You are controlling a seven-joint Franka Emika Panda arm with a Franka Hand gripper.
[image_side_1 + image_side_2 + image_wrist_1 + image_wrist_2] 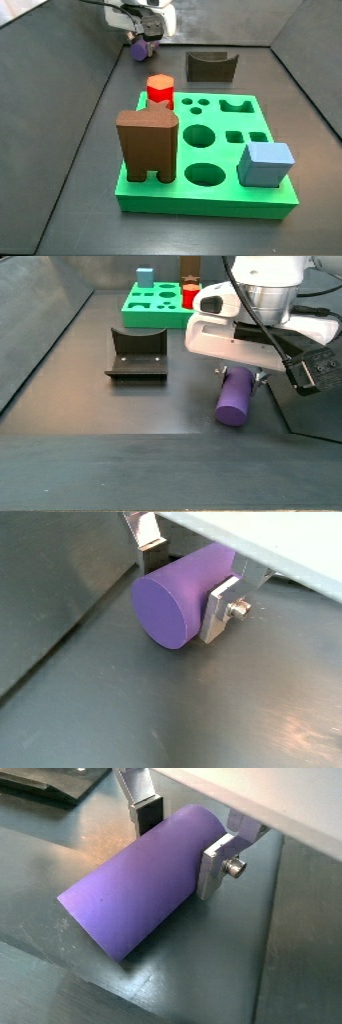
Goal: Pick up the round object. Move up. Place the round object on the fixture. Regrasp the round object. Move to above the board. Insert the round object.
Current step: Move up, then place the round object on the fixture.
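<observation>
One gripper (187, 840) is in view, low over the dark floor near a wall of the enclosure, and its two silver fingers (222, 608) are clamped on the single round object (140, 889), a smooth purple cylinder lying on its side with one finger pressed to each side of its curved body; one wrist view shows the flat circular end face (170, 610) pointing out from between the plates. In a side view the round object (237, 396) stretches lengthwise along the floor under the white gripper (242, 372), and whether it touches the floor or hangs just above it cannot be told. The one fixture (136, 354), a dark block with a curved notch on top, stands apart from the peg with nothing resting in it; it also shows in a side view (210, 66) between the gripper and the board. The single green board (201, 198) lies well apart from the gripper (144, 38) and carries four pieces: one red hexagonal peg (160, 89), one tall brown arch-shaped block (147, 144), one brown star-shaped piece and one light blue cube (266, 164). Among its open holes, two large round ones (198, 135) sit in a line, one behind the other, with a triangle of three small round holes (195, 102) beyond them
</observation>
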